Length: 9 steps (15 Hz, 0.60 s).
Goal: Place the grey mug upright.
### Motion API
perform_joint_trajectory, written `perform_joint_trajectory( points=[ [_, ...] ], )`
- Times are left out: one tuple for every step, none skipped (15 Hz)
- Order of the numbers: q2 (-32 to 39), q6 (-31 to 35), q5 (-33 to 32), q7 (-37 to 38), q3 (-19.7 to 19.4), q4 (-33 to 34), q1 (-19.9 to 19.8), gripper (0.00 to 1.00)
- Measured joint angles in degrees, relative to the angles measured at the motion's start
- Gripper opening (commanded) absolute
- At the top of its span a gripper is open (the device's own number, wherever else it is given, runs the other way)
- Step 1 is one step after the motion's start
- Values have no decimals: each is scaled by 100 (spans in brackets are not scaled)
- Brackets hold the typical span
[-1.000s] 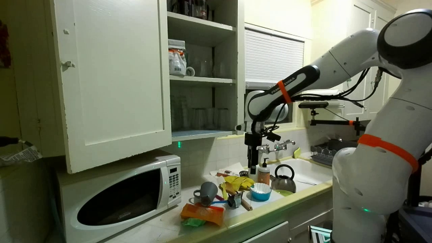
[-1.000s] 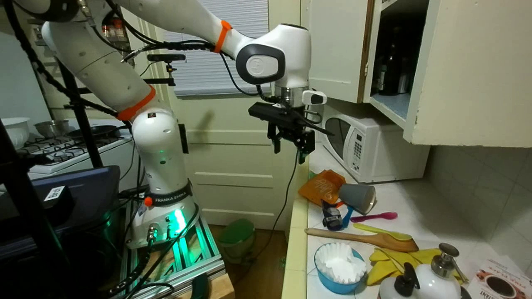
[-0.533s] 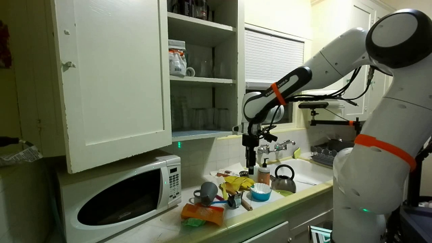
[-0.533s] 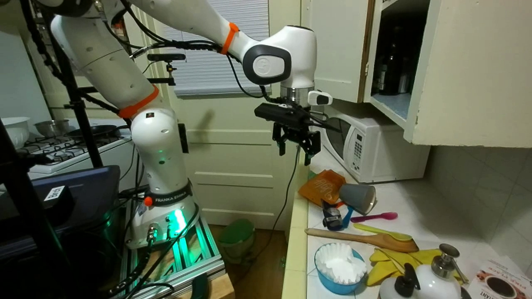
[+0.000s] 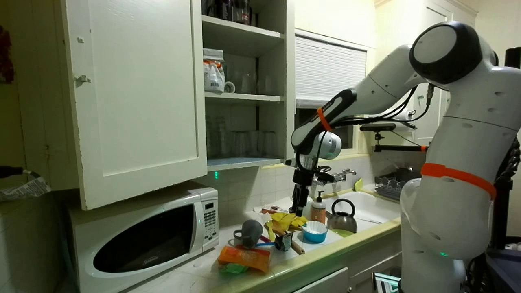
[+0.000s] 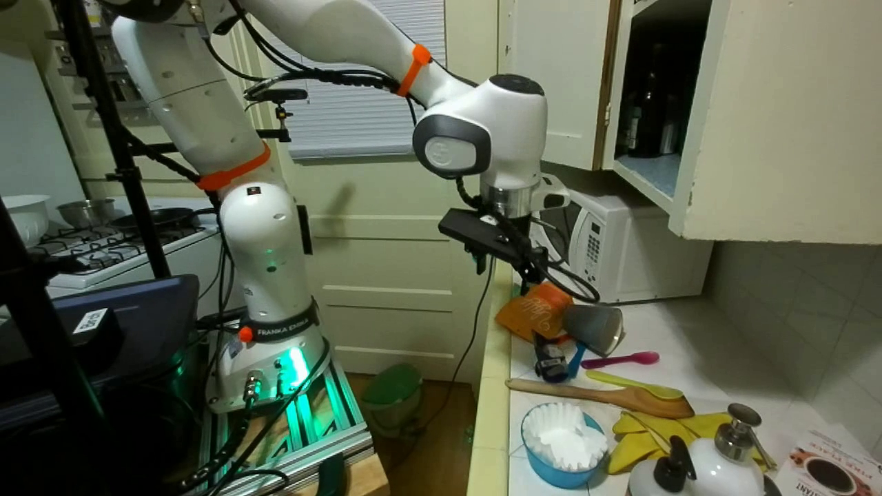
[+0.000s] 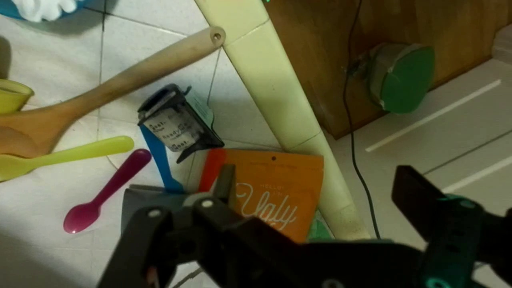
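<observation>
The grey mug (image 6: pixel 594 327) lies on its side on the counter, against the orange bag. Its mouth faces right in an exterior view. Its handle shows on the microwave side in an exterior view (image 5: pixel 237 234). In the wrist view only part of the mug (image 7: pixel 146 197) shows, behind my left-hand finger. My gripper (image 7: pixel 316 186) is open and empty, its fingers wide apart. In the wrist view the orange bag and counter edge lie between the fingers. My gripper (image 6: pixel 503 274) hangs above the counter's front edge, above and apart from the mug; it is tilted in an exterior view (image 5: pixel 298 212).
The orange bag (image 7: pixel 276 192), dark scoop (image 7: pixel 176 118), purple spoon (image 7: pixel 106 192), lime spoon (image 7: pixel 80 154) and wooden spoon (image 7: pixel 136 76) lie around the mug. The microwave (image 6: pixel 634 241) stands behind. A blue-rimmed container (image 6: pixel 563 472), kettle (image 5: pixel 342 221) and open cupboard door (image 5: pixel 142 93) are nearby.
The arm has swung over toward the counter and lowered. The gripper has tilted and moved right and down in an exterior view. The mug and other objects have not moved.
</observation>
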Motion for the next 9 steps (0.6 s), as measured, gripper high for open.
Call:
perform_joint_trajectory(
  points=[
    [106, -32, 377, -446, -346, 84, 229, 100],
    [204, -124, 758, -861, -681, 177, 435, 100],
    [331, -301, 1164, -1208, -882, 294, 502, 100],
    [431, -359, 1268, -1346, -865, 363, 409, 100],
    [455, -359, 1268, -1345, -757, 366, 302, 100],
    [462, -359, 1269, -1344, -637, 366, 208, 100],
    [458, -359, 1290, -1344, -498, 367, 97, 100],
    [429, -318, 1387, -1340, -370, 367, -11, 100],
    [390, -264, 1590, -1341, -282, 368, -105, 100]
  ],
)
